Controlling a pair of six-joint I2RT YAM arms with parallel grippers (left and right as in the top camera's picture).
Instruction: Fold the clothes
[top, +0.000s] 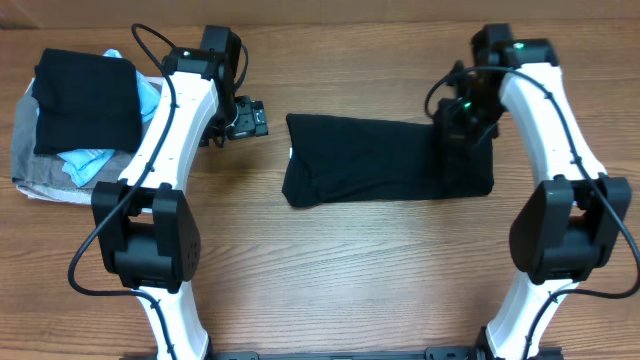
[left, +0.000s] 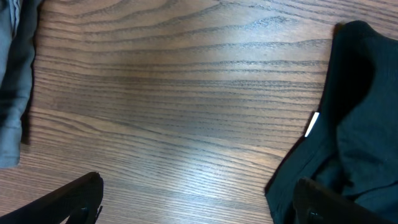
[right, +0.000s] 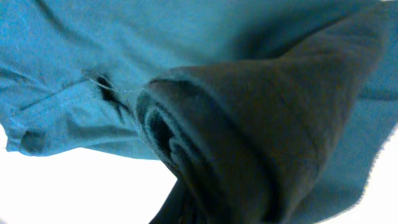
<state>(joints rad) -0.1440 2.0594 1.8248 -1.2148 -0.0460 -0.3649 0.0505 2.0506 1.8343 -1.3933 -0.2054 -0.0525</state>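
Overhead, with right gripper (top: 463, 130) clamped on the right end of the soft black short-sleeved T-shirt (top: 370, 160) lying central and left gripper (top: 258, 120) gaping beside it, carry that end leftward, edges aligned.

A robot lab bench: two white jointed arms (top: 175, 110) flank a wood-grain table (top: 350, 280).

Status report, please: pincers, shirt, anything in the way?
Left pincer open, off shirt. Right pincer shut on its right end. Clothes pile sits left, apart.
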